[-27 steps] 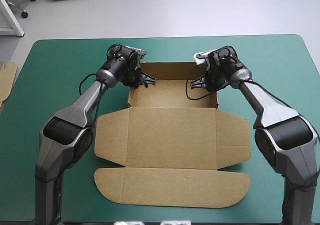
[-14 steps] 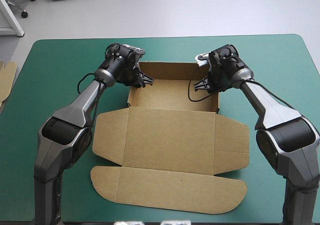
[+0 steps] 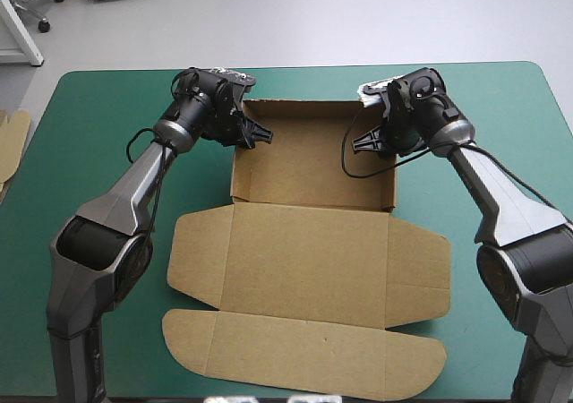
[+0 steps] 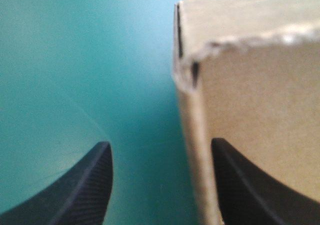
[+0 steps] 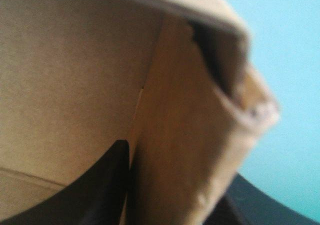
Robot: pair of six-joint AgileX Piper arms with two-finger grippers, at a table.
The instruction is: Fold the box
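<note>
Brown box (image 3: 313,166) walls between left fingers (image 4: 75,195) and right fingers (image 5: 100,185), both spread

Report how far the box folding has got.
Done: the box has its walls raised into an open tray. In hand: the left claw and the right claw each straddle a side wall at the tray's far corners, apparently letting go and rising off the walls. Left: the lid and its front flap lie flat on the teal-green cover.
</note>
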